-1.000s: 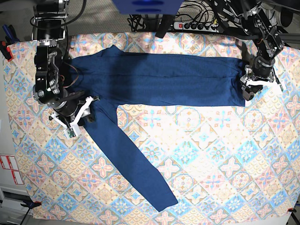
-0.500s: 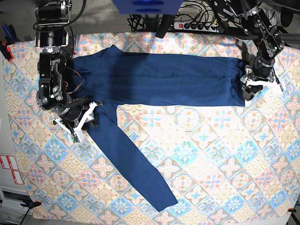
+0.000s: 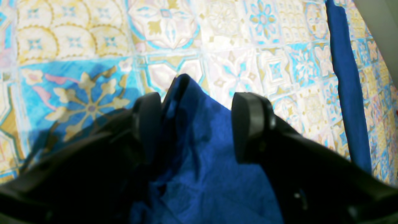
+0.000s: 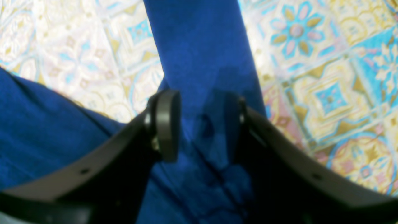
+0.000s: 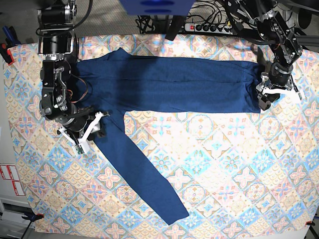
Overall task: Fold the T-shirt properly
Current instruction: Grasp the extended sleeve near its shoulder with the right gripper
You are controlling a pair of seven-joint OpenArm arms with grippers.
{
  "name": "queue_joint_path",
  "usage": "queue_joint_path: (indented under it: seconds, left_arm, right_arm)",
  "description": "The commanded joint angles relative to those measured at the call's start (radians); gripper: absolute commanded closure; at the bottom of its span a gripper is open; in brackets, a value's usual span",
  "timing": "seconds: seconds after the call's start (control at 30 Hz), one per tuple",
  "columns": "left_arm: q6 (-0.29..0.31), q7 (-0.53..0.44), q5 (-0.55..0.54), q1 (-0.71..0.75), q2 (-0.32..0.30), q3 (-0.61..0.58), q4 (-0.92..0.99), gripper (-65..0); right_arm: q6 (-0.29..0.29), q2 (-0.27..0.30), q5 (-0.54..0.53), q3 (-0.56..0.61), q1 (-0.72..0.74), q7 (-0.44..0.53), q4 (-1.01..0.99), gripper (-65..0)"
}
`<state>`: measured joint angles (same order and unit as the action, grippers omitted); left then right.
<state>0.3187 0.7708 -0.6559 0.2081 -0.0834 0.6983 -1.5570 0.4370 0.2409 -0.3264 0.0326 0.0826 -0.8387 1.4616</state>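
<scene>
The T-shirt (image 5: 169,87) lies spread flat on the patterned tablecloth (image 5: 239,164), its body a long dark-blue band across the far half of the cloth, with 1 sleeve (image 5: 137,172) running diagonally from the body's near edge toward the cloth's near side.

The right gripper (image 5: 84,128) sits at the shirt's end where that sleeve leaves the body. In its wrist view the jaws stand partly open with sleeve fabric between them (image 4: 199,124); whether the pads actually pinch the cloth cannot be told. The left gripper (image 5: 265,97) is at the shirt's opposite end, over the hem corner. Its jaws are also partly open, above the flat-lying fabric (image 3: 196,124), both pads standing clear.

My judgement of the risks: if either gripper lifts without closing fully, the soft knit could slip out and fall in a crumpled heap. A pinch that takes only the top layer would separate the layers and skew the fold. The loose sleeve may drag and twist under the body.
</scene>
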Motion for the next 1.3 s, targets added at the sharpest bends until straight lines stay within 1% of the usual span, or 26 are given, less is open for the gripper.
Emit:
queue_joint_path:
  seconds: [0.0, 0.47, 0.5, 0.6, 0.63, 0.7, 0.83, 0.9, 1.07, 1.2, 1.27]
  left_arm:
    - [0.007, -0.018, -0.015, -0.006, -0.013, 0.005, -0.020, -35.5]
    - [0.006, -0.018, -0.017, -0.016, -0.014, 0.007, -0.020, -36.0]
    - [0.006, -0.018, -0.017, -0.023, -0.014, 0.007, -0.020, -37.0]
    - [0.004, -0.017, -0.015, -0.031, -0.014, 0.007, -0.020, -43.0]
    - [0.004, -0.017, -0.015, -0.032, -0.014, 0.007, -0.020, -46.1]
    - [0.004, -0.017, -0.015, -0.034, -0.014, 0.005, -0.020, -49.3]
    - [0.004, -0.017, -0.015, -0.052, -0.014, 0.005, -0.058, -49.0]
    - [0.004, -0.017, -0.017, -0.057, -0.013, 0.005, -0.089, -48.9]
    - [0.004, -0.017, -0.029, -0.085, -0.013, 0.002, -0.127, -48.9]
    - [0.004, -0.017, -0.038, -0.100, -0.011, -0.004, -0.125, -48.9]
    - [0.004, -0.017, -0.031, -0.101, 0.001, -0.022, -0.124, -48.9]
  right_arm:
    - [0.001, 0.011, -0.014, -0.004, 0.021, 0.022, 0.012, -22.4]
    - [0.001, 0.011, -0.014, -0.003, 0.061, 0.017, 0.000, -22.4]
    - [0.001, 0.011, -0.014, -0.003, 0.061, 0.017, -0.008, -22.4]
    - [0.001, 0.011, -0.014, -0.001, 0.084, 0.017, -0.037, -22.4]
    - [0.001, 0.011, -0.014, 0.010, 0.098, 0.017, -0.049, -22.5]
    - [0.001, 0.013, -0.014, 0.048, 0.124, 0.017, -0.081, -22.6]
    - [0.001, 0.015, -0.009, 0.125, 0.193, 0.022, -0.160, -22.7]
    - [0.001, 0.015, 0.028, 0.165, 0.234, 0.023, -0.209, -22.8]
    - [0.001, 0.011, 0.187, 0.240, 0.331, 0.039, -0.339, -22.8]
    - [0.001, -0.004, 0.252, 0.277, 0.368, 0.135, -0.456, -22.8]
    - [0.001, -0.008, 0.278, 0.281, 0.391, 0.175, -0.526, -22.8]
